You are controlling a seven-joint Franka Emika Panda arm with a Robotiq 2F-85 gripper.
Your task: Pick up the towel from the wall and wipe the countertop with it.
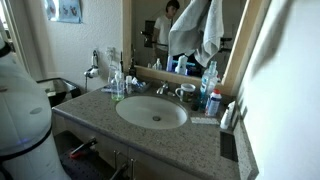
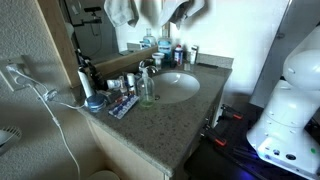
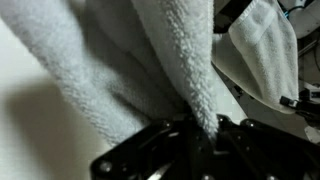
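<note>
Grasping step: the gripper [image 3: 205,130] jaws look clamped on a fold of the towel [image 3: 120,70], hanging high, far right, by the wall [image 1: 290,70]. Next, pull it free, down to the worktop [image 1: 95,118].

A: Towel [image 1: 206,30] fully seen?
B: No. Top cut by the frame edge in both exterior views. In the wrist view it runs off the top, blurred.
A: Gripper [image 3: 203,130]?
B: Dark blur, cropped at the bottom. Tips of the jaws are buried in the fold they pinch.
A: Bottles [image 1: 208,82] on the tabletop [image 1: 95,108]?
B: Too small, labels unreadable. Robot body [image 1: 20,100] doesn't hide the tabletop's end.
</note>
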